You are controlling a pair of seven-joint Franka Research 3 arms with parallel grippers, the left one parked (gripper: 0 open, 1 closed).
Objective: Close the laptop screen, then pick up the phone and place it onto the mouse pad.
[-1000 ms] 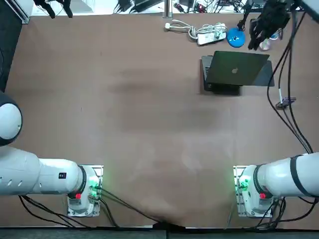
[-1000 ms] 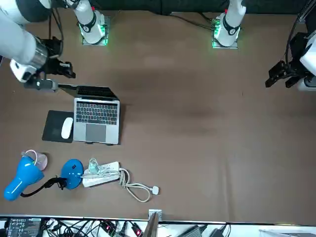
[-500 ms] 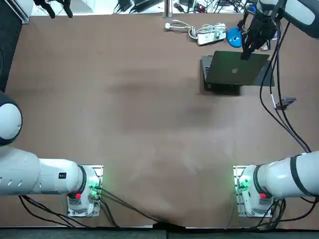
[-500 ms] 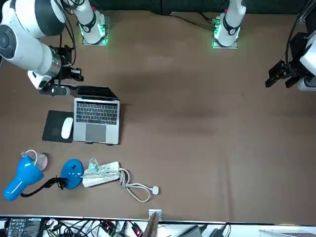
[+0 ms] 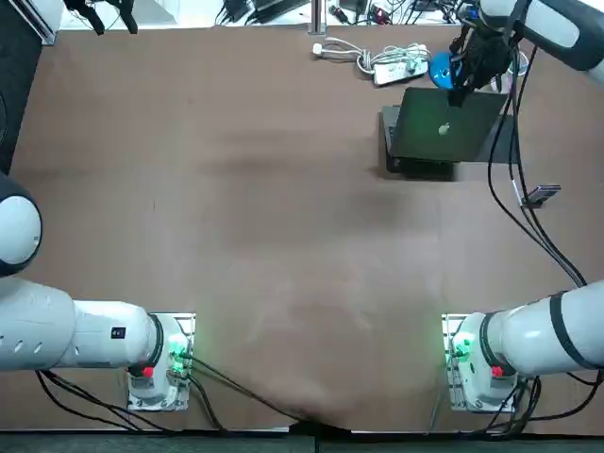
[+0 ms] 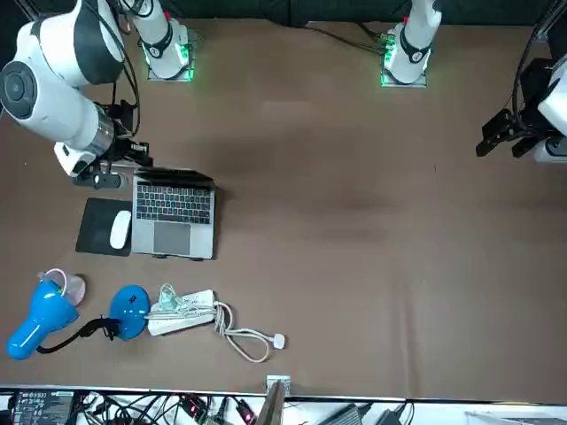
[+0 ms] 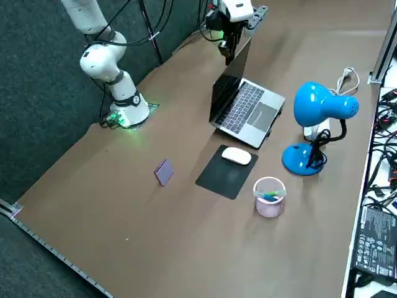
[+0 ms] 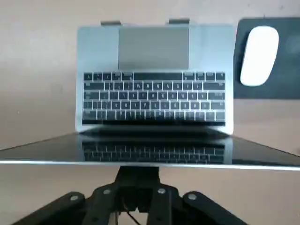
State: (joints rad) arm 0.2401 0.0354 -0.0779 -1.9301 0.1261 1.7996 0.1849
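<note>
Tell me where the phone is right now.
In the right side view, the phone sits on the table beside the mouse pad, on its side nearer the robot, apart from it. The right gripper is at the laptop lid.

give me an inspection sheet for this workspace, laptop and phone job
surface: brown table, no spills or debris seen
job's things: laptop open, lid raised; phone on the table, apart from the mouse pad; white mouse sits on the pad
clutter: blue desk lamp, pink cup and white power strip beyond the laptop and pad
grippers: right claw at the top edge of the laptop lid
cables: the arm's black cable hangs over the table beside the laptop; the strip's white cord lies looped
surroundings: cables and gear past the far table edge; nothing seen of people
</note>
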